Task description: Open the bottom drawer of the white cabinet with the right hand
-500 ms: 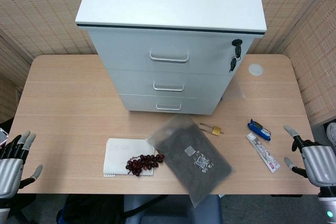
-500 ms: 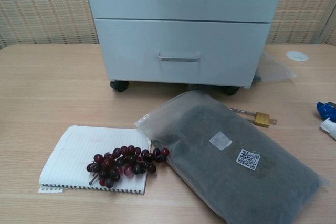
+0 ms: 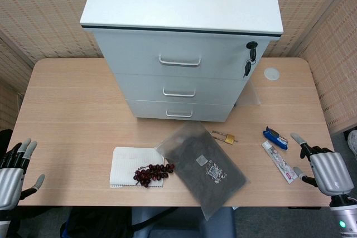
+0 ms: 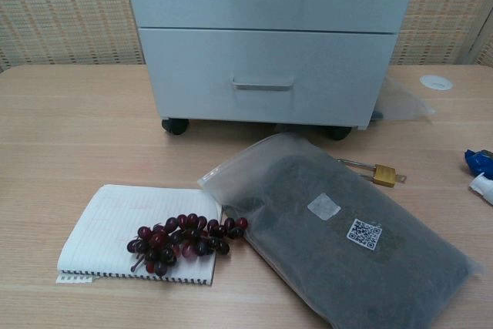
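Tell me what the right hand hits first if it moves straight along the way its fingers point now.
Probably the white cabinet: the right hand points up-left toward it. Height above the table is unclear.

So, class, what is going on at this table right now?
Nothing is being handled yet. The white cabinet has all its drawers shut, including the bottom drawer. The right hand hangs open at the table's near right edge, beside a tube, well away from the drawer. The left hand is open at the near left corner.
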Available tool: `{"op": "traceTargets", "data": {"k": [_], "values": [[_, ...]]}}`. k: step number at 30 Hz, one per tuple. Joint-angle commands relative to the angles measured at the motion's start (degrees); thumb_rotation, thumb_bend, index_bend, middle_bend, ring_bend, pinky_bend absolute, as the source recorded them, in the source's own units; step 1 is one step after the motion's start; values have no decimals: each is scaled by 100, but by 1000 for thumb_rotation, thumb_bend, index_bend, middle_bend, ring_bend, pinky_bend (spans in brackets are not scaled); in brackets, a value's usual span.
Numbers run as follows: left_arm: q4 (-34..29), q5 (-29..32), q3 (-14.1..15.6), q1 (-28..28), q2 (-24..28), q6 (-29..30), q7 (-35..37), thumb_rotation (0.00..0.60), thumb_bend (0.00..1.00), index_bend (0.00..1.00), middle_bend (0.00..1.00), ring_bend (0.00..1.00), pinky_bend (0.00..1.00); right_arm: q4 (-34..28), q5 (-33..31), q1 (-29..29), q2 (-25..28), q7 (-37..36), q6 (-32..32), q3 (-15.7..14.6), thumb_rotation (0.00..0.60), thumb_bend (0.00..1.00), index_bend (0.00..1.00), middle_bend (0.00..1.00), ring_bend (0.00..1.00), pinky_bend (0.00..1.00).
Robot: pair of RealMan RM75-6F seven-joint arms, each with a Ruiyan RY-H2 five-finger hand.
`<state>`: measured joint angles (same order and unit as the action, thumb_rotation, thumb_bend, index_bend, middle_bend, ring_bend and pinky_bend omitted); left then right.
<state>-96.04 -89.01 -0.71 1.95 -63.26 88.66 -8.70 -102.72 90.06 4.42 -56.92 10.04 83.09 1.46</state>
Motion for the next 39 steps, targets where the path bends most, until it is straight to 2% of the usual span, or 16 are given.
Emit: {"op": "traceTargets", "data": {"k": [1,5,10,11,13,15,18,21,27,32,39], "values": [[21,-1,-8,9,-15,-4,3,600,290,3,0,11,128,-44,2,63,-13,55,-82,10,600,191,141,429,357,434],[31,-22,-15,33,-27,-22,8,600,290,3,0,8,127,-159,42,237,-50,209,-292,49,600,191,141,290,171,243],[35,-62,-12,59,-32,-37,21,600,290,3,0,9,127,-334,25,624,-180,400,-723,202,600,191,141,256,139,213],[33,-75,-9,62,-32,-36,22,600,290,3,0,9,127,-354,11,710,-220,436,-815,240,600,191,141,272,171,240],[35,-107,-1,63,-30,-22,33,600,290,3,0,9,127,-381,-60,913,-324,540,-1050,326,600,192,141,352,312,359],[44,-114,7,54,-23,-10,46,600,290,3,0,9,127,-435,-187,1142,-403,659,-1348,418,600,207,141,476,499,523],[44,-104,12,40,-9,4,57,600,290,3,0,9,127,-465,-370,1482,-584,841,-1716,579,600,239,141,606,655,686],[29,-125,22,29,6,25,53,600,290,3,0,10,128,-417,-625,1829,-818,991,-2098,729,600,262,141,723,759,771],[-6,-127,20,16,47,49,18,600,290,3,0,10,127,-313,-1334,2476,-1273,1575,-2698,1007,600,263,141,817,857,838],[-19,-148,28,22,58,43,2,600,290,3,0,9,127,-204,-2008,2987,-1678,2329,-2915,1190,600,263,141,824,865,842],[-4,-127,25,29,65,17,5,600,290,3,0,10,127,18,-2915,3569,-2109,2919,-3075,1299,600,263,141,830,865,842]]}}
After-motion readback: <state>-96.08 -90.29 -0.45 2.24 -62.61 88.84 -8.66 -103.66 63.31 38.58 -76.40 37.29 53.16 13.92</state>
